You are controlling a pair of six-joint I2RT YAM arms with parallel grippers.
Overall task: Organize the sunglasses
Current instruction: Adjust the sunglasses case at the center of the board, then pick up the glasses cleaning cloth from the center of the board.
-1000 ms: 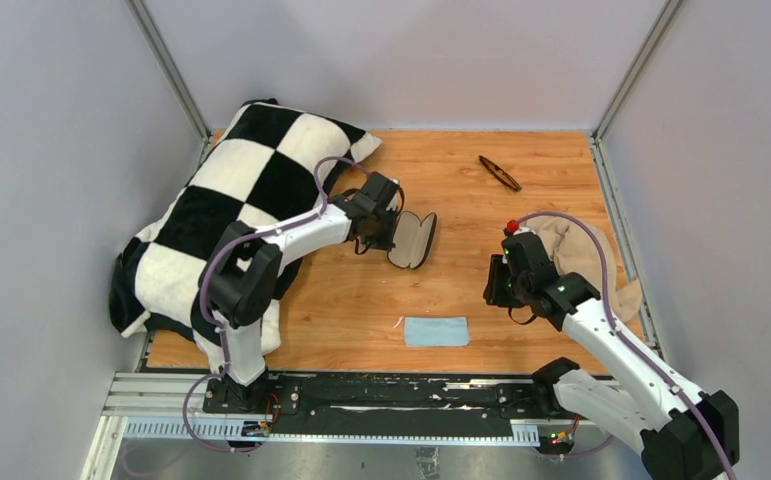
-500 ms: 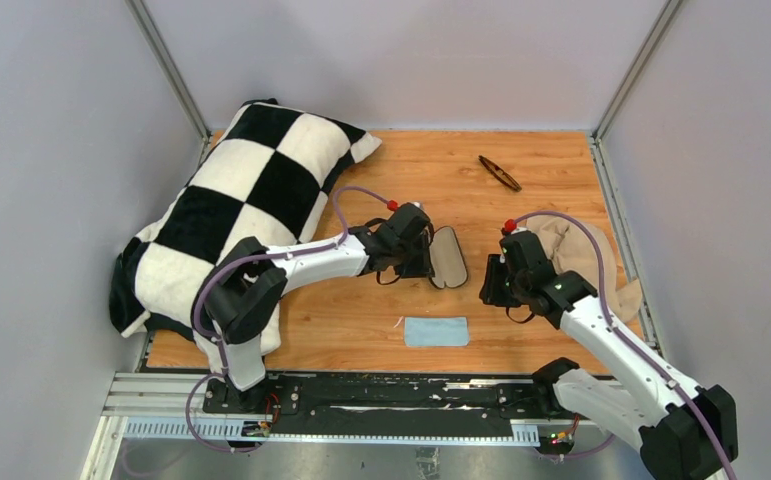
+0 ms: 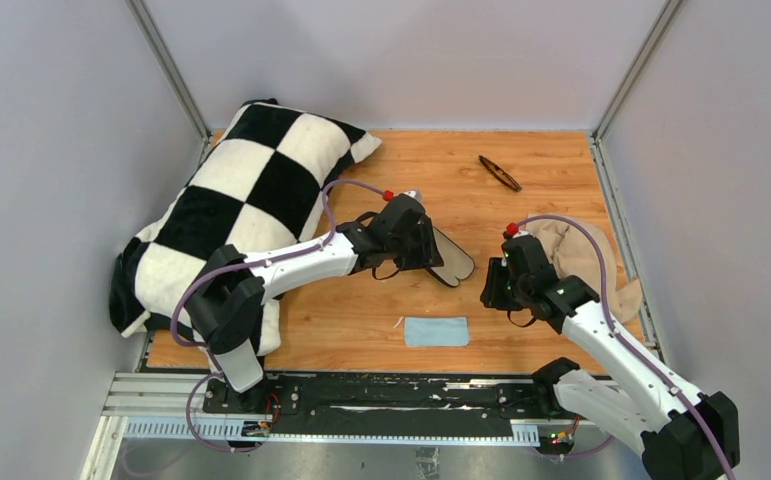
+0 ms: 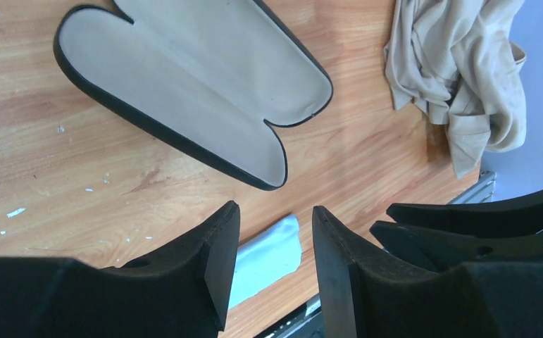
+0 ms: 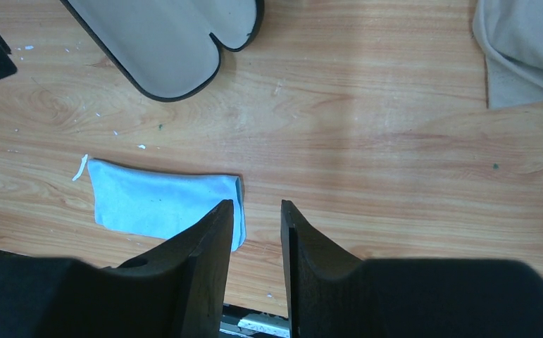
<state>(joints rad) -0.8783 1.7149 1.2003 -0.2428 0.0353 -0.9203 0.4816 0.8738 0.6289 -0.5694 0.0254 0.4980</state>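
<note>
Case has moved. A second ago the glasses case [image 3: 453, 262] sat near the checkered pillow [image 3: 251, 190]; now it lies further right and nearer the arms, about mid-table. My left arm has swung over with it.

Left gripper [image 3: 426, 245]: jaws apart, nothing between them. On the left wrist cam the fingers [image 4: 215, 243] are clear of the case [image 4: 184, 77], which lies open flat on the wood with its beige lining up.

Right gripper [image 3: 491, 285]: I read it as slightly apart. The right wrist cam shows a narrow gap between the fingers [image 5: 212, 232] with only table behind it, so it holds nothing. It hangs just right of the light blue cloth [image 5: 159, 201], with the end of the case [image 5: 163, 42] ahead of it.

Sunglasses [image 3: 499, 172] are folded and lie on the wooden table [image 3: 551, 200] near the far edge, well apart from the case and both grippers. Not in the case.

The blue cloth [image 3: 436, 331] lies flat near the front edge, between the two arms. A crumpled beige cloth [image 3: 576, 250] is on the right side, behind the right wrist.
</note>
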